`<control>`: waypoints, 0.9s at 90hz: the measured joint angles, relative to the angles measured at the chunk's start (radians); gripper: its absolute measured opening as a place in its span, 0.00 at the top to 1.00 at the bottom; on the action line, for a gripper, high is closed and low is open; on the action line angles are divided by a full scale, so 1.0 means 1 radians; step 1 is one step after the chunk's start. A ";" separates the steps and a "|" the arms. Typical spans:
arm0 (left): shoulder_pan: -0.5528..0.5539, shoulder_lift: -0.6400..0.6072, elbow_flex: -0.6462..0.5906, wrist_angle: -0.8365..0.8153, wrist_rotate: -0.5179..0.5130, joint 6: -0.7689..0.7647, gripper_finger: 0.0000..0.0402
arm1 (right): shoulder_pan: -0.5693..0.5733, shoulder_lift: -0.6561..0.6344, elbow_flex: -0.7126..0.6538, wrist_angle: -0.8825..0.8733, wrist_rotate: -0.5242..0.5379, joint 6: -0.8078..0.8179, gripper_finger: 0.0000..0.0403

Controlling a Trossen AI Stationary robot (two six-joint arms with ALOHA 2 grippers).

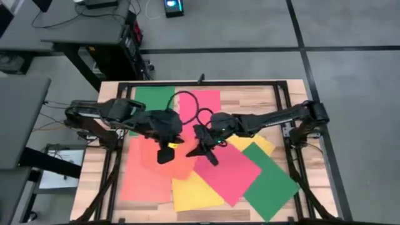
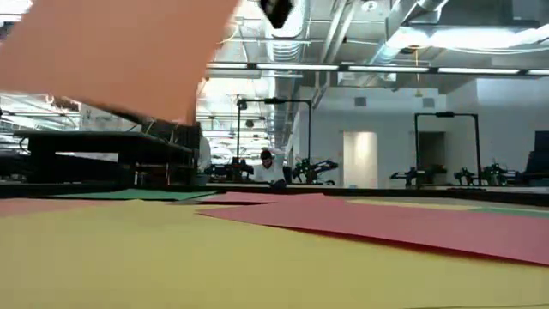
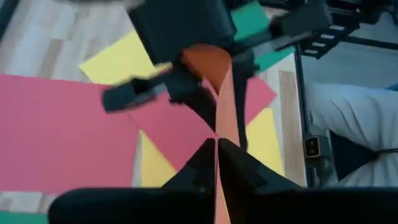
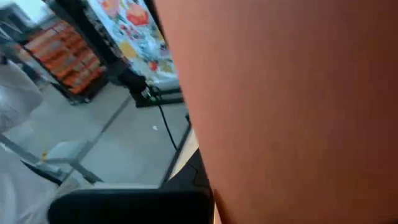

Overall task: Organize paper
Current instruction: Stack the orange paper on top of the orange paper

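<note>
Orange sheet [image 3: 225, 118]: pinched on edge in the closed left claw [image 3: 216, 151], lifted. Right claw [image 1: 201, 150] just beside; grip unclear. Risk: slipping, creasing, or snagging the pink sheet [image 1: 228, 172] beneath.

Orange sheet [image 4: 292, 106] fills most of the right wrist view, cut off by the frame edges; a dark right gripper finger shows along the bottom edge. In the low view the same sheet [image 2: 111, 51] runs off the top and left edges, blurred, w/ its holder out of frame. High view: left gripper [image 1: 167, 152] and right gripper [image 1: 206, 150] are dark shapes over the overlapping sheets near tabletop center; right one's fingers too small to read. Green sheet [image 1: 153, 99] at the far tabletop edge partly hidden under the left arm. Yellow sheet [image 1: 197, 192] mostly covered by the pink-red sheet [image 1: 228, 172]. Person [image 2: 268, 168] in the room is tiny, no detail.
</note>
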 joint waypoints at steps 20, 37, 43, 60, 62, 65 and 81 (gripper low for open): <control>-0.078 -0.053 -0.001 -0.007 -0.111 -0.022 0.96 | 0.007 0.105 0.038 0.186 -0.068 0.048 1.00; -0.162 -0.103 -0.001 -0.027 -0.267 -0.079 0.88 | 0.006 0.117 0.039 0.256 -0.074 0.052 1.00; -0.200 -0.123 -0.001 -0.045 -0.326 -0.114 0.87 | 0.006 0.117 0.039 0.272 -0.080 0.052 1.00; -0.386 -0.149 -0.002 -0.100 -0.612 -0.221 0.86 | 0.008 0.115 0.039 0.279 -0.097 0.052 1.00; -0.415 -0.149 -0.006 -0.102 -0.646 -0.233 0.85 | 0.008 0.115 0.039 0.279 -0.098 0.052 1.00; -0.458 -0.150 -0.016 -0.101 -0.701 -0.249 0.85 | 0.008 0.115 0.039 0.279 -0.098 0.052 1.00; -0.671 -0.148 -0.165 -0.045 -0.974 -0.355 0.85 | 0.012 0.109 0.039 0.278 -0.111 0.052 1.00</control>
